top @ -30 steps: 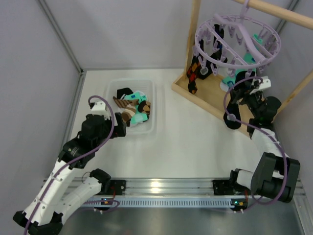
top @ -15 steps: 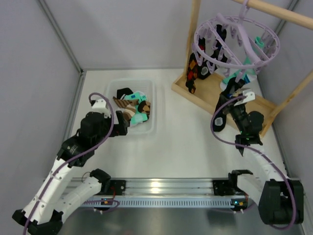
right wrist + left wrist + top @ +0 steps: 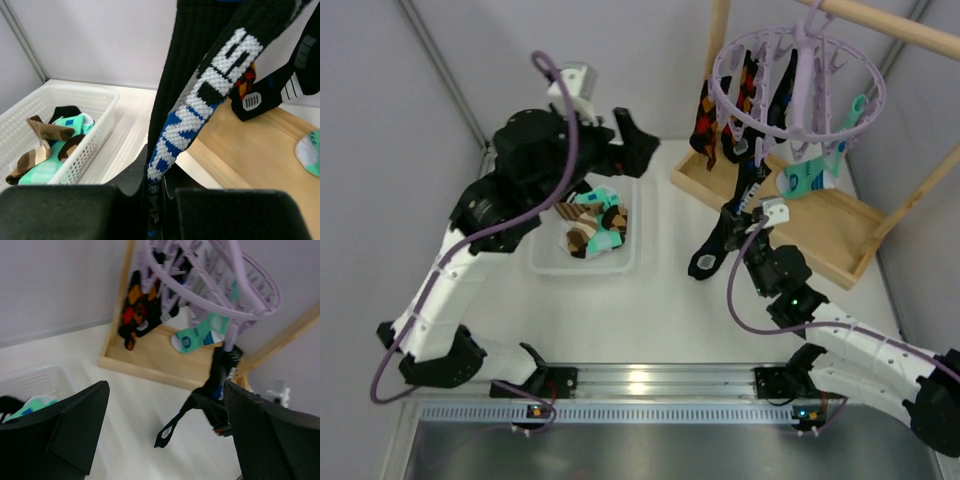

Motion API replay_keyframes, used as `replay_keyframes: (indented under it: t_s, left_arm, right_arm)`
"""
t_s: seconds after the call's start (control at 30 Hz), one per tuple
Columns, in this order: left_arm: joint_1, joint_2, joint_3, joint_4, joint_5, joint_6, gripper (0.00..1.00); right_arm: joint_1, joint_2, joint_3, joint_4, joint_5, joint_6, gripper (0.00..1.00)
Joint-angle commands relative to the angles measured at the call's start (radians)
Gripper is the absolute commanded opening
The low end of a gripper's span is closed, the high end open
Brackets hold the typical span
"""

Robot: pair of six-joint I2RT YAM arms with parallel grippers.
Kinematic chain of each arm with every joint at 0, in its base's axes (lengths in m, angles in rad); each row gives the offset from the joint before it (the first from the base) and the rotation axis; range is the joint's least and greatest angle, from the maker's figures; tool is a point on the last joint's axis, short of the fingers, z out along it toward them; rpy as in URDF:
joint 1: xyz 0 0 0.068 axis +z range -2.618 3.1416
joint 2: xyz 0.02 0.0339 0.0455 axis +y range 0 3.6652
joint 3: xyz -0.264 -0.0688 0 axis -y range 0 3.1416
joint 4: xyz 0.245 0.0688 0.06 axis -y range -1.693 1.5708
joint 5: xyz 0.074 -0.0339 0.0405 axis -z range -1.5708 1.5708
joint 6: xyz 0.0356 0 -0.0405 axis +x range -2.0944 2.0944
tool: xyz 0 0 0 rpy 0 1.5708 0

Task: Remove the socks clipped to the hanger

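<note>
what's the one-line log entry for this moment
left gripper open, empty | right gripper shut on black sock | other socks on hanger

Left arm [image 3: 445, 285] raised, elbow high, wrist angled forward. Left gripper [image 3: 638, 143]: fingers spread wide apart. Right arm [image 3: 860, 340] low, stretched forward and to the left. Right gripper [image 3: 744, 214] points roughly level, fingers clamped on a sock [image 3: 710, 252].

My left gripper [image 3: 638, 143] now sits high at upper left. My right gripper [image 3: 742, 228] has pulled the dark sock [image 3: 708, 255] to centre, and the hanger [image 3: 798, 90] tilts.
</note>
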Motion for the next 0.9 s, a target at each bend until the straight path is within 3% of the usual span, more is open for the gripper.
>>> replay_keyframes:
  t_s: [0.0, 0.2, 0.43, 0.87]
  left_arm:
    - [-0.171, 0.143, 0.164, 0.012, -0.172, 0.109, 0.98]
    - [-0.221, 0.424, 0.421, 0.013, -0.233, 0.216, 0.98]
    - [-0.275, 0.624, 0.630, 0.018, -0.251, 0.312, 0.98]
    - [-0.344, 0.806, 0.709, 0.090, -0.449, 0.494, 0.95]
  right_arm:
    - [0.153, 0.078, 0.110, -0.027, 0.275, -0.078, 0.00]
    - [0.282, 0.288, 0.230, 0.057, 0.436, -0.191, 0.00]
    - [0.313, 0.392, 0.265, 0.146, 0.447, -0.280, 0.00]
    - [0.317, 0.491, 0.357, 0.138, 0.424, -0.411, 0.00]
